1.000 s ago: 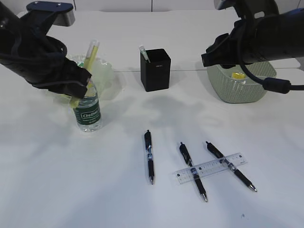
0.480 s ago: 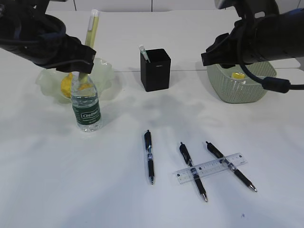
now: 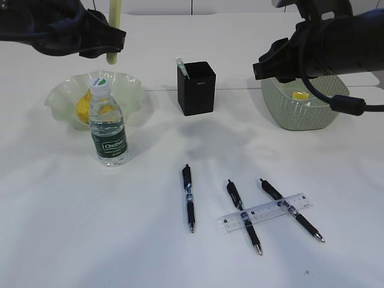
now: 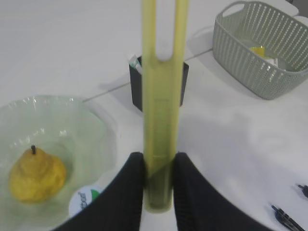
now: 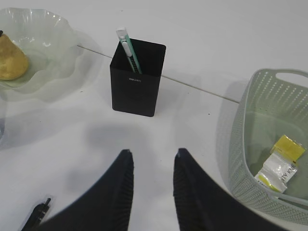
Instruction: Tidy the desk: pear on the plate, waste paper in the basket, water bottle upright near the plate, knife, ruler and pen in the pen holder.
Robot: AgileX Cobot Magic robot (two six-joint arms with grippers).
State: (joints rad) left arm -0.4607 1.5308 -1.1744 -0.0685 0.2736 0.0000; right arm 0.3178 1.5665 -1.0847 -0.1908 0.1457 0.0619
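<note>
Change: since one second ago my left arm has risen from beside the water bottle (image 3: 109, 127) to high above the plate (image 3: 131, 90), and it carries the yellow-green stick-shaped item (image 4: 159, 110) up with it; my right arm has not moved.
Left end effector (image 4: 159, 185): closed narrow on the lower end of the yellow-green item, which stands nearly upright between my fingers. I judge this is the knife of the task, but I cannot tell for sure.
Right end effector (image 5: 152, 179): fingers a little apart, holding nothing, hanging over the table (image 3: 72, 234) in front of the basket (image 3: 312, 114).
Pen holder (image 3: 196, 87): it stands to the right of my left end effector and lower, between the plate and the basket; one pale green item is already inside.
Key relation: the long axis of the held item is vertical, so I think I only need to travel right and then lower it into the opening. My left arm holds it, so the left arm does this.
Other things: pear (image 4: 36, 174) on the plate, bottle upright just in front, waste paper (image 5: 279, 163) in the basket.
Left to do: three pens (image 3: 189, 197) and the ruler (image 3: 267, 212) lie flat at the front; the ruler rests across two pens.
</note>
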